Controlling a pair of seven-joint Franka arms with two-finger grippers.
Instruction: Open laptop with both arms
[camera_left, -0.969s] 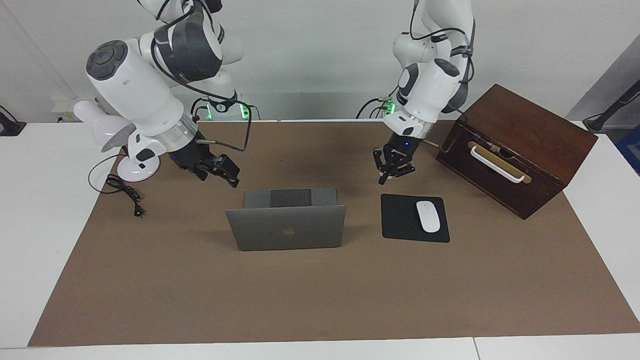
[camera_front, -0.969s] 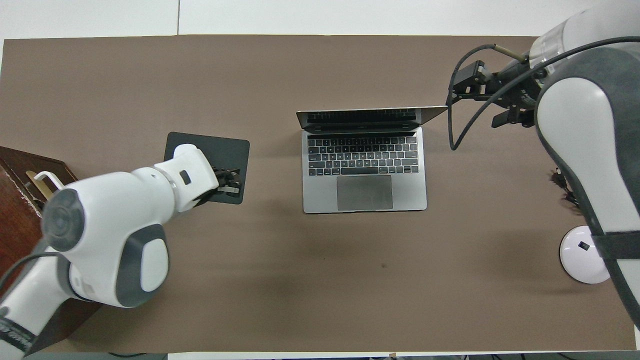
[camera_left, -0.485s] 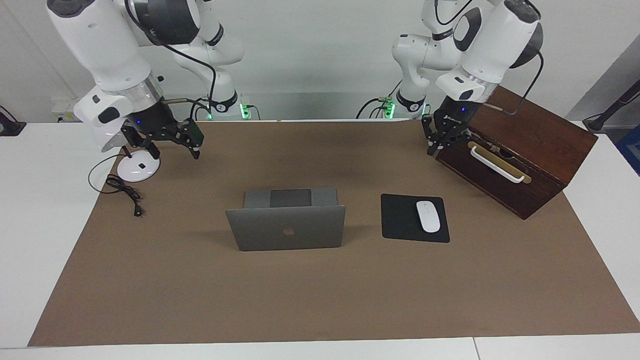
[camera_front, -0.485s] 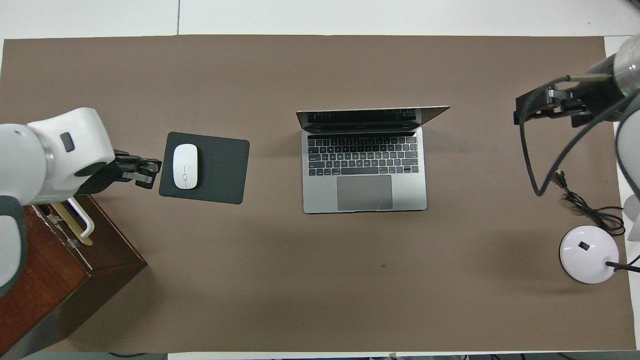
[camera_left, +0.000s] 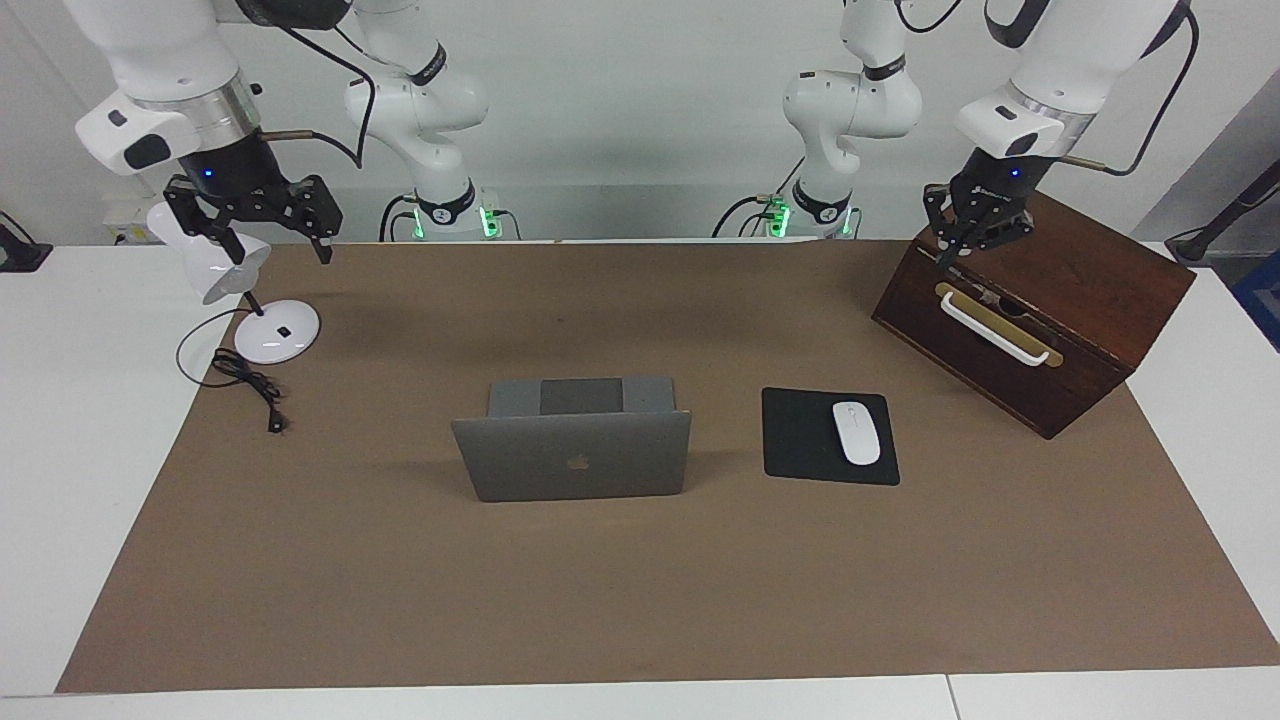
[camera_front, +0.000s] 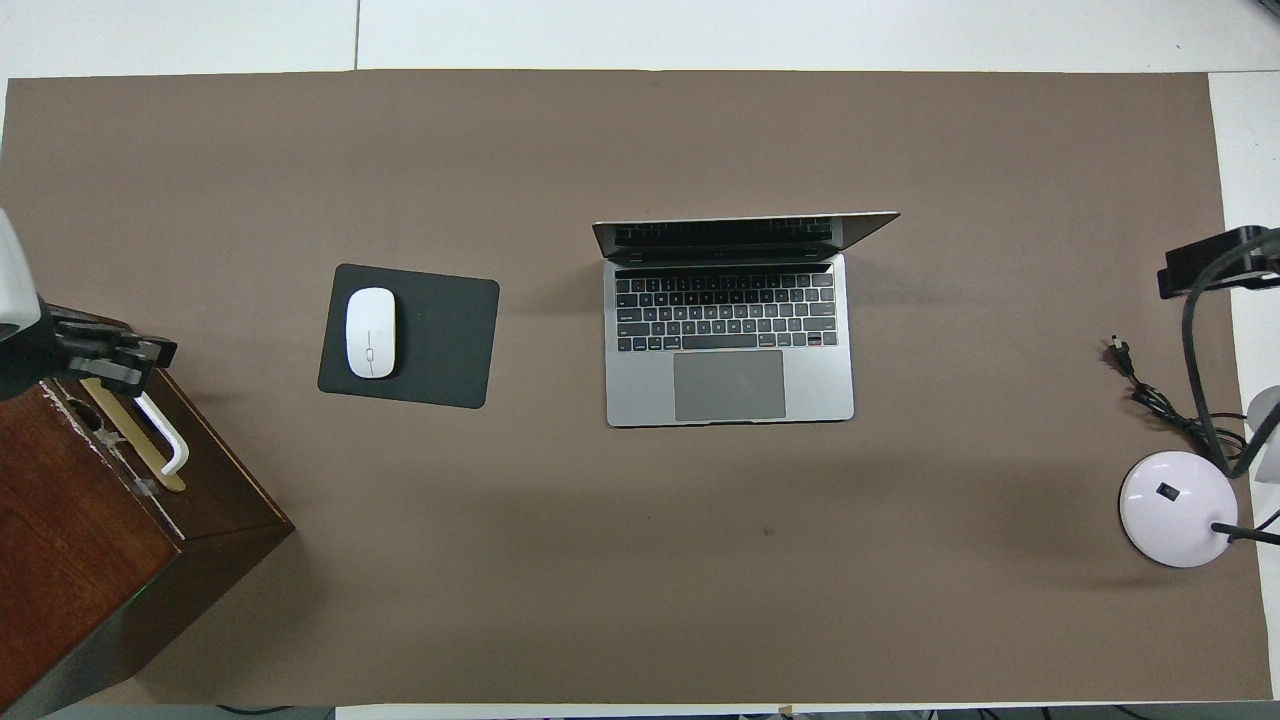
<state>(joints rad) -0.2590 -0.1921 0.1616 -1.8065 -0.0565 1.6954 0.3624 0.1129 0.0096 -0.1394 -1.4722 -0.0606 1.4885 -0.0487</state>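
The silver-grey laptop (camera_left: 575, 460) stands open in the middle of the brown mat, its lid upright with the apple logo showing in the facing view. Its keyboard and trackpad (camera_front: 730, 340) show in the overhead view. Neither gripper touches it. My left gripper (camera_left: 950, 258) hangs shut and holding nothing over the wooden box's top edge, and it shows at the overhead view's edge (camera_front: 150, 355). My right gripper (camera_left: 280, 255) is raised over the desk lamp at the right arm's end, its fingers spread open and holding nothing.
A black mouse pad (camera_left: 800, 435) with a white mouse (camera_left: 856, 432) lies beside the laptop toward the left arm's end. A dark wooden box (camera_left: 1040, 300) with a white handle stands past it. A white desk lamp (camera_left: 270, 340) and its cable (camera_left: 245, 385) sit at the right arm's end.
Both arms have lifted and drawn back from beside the laptop toward their own ends of the table. The laptop, mouse and box have not moved.
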